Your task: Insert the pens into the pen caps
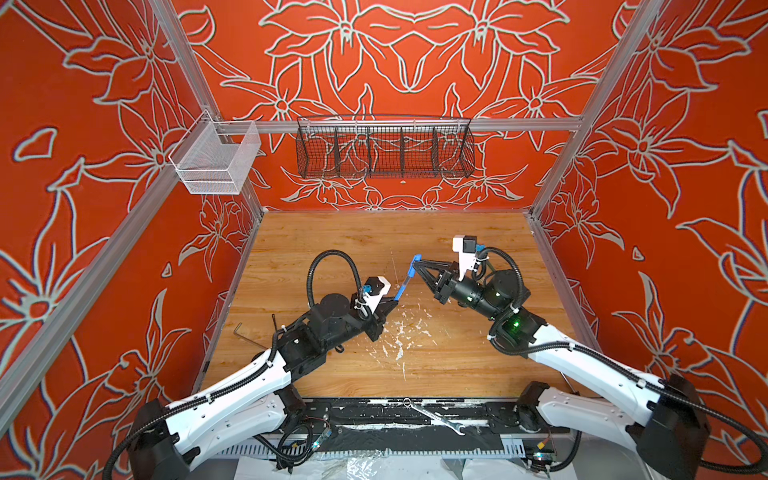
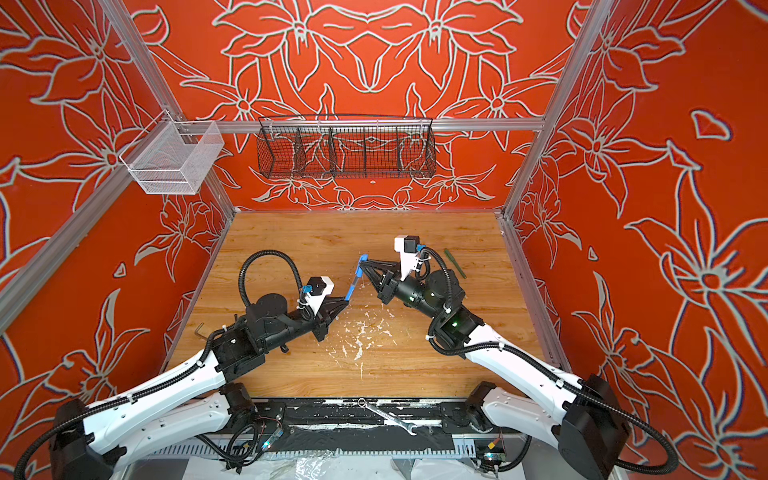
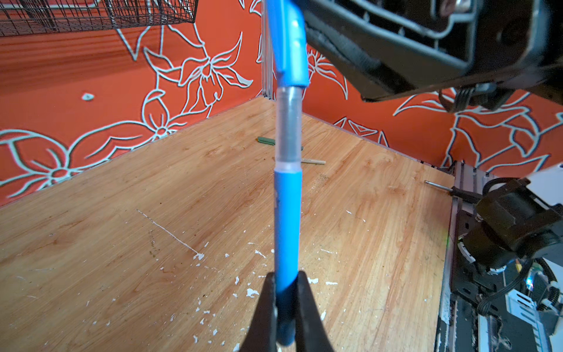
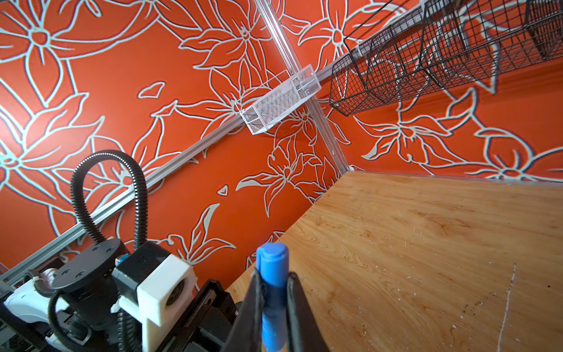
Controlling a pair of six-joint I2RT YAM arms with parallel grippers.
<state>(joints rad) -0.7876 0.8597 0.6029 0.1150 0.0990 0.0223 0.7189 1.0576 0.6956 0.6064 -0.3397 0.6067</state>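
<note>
A silver wrench (image 1: 436, 417) lies on the black front rail. Past it, above the paint-flecked wooden worktop (image 1: 332, 249), the left gripper (image 3: 285, 274) is clamped on the tail of the blue pen (image 3: 288, 219). The pen's long axis slants up and away toward the back wall. Its clear front end enters the blue cap (image 3: 291, 45), which the right gripper (image 4: 274, 275) pinches. Farther back, the green pen (image 2: 454, 263) and the beige pen (image 3: 313, 161) lie flat, close together. A black wire basket (image 1: 384, 153) hangs on the orange floral wall.
</note>
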